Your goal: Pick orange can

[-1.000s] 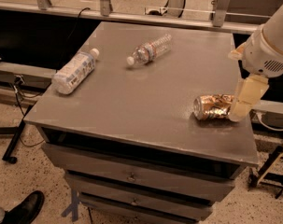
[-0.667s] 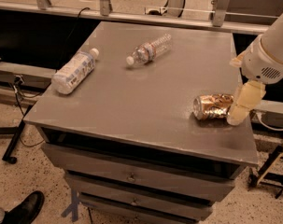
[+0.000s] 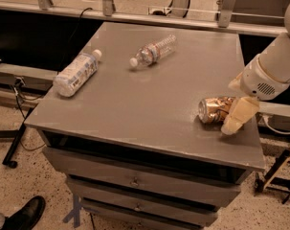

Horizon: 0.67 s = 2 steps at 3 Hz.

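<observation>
The orange can [image 3: 214, 110] lies on its side near the right front of the grey table [image 3: 149, 104], dented and shiny, with its silver end facing left. My gripper [image 3: 230, 122] comes down from the white arm at the right edge of the view and sits right at the can's right end, low over the table top. It covers that end of the can.
Two clear plastic water bottles lie on the table: one [image 3: 76, 73] at the left edge, one [image 3: 153, 51] at the back middle. The table's right front corner and edge are close to the can. A metal rail runs behind the table. A shoe [image 3: 25, 214] is on the floor at lower left.
The arm has shifted a little down and toward the table's front, so the gripper sits lower beside the can. The can and bottles have not moved.
</observation>
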{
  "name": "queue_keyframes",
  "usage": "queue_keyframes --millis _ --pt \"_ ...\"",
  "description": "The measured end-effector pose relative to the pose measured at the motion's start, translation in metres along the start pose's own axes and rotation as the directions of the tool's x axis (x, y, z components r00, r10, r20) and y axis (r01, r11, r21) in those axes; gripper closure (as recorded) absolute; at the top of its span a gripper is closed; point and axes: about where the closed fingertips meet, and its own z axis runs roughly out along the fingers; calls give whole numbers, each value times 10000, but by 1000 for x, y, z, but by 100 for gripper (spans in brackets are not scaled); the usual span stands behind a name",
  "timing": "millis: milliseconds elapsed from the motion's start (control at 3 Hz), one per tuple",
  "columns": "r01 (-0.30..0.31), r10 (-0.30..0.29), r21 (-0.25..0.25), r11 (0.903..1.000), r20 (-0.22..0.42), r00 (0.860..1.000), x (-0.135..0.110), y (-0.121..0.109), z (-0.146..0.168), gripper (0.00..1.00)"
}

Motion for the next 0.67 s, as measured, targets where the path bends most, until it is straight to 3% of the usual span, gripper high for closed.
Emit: queue_keyframes --millis 333,667 --pt "-333 335 -104 9994 249 9991 -5 -1 4 41" --pt "-417 408 82 9991 839 9956 -29 -7 -21 64"
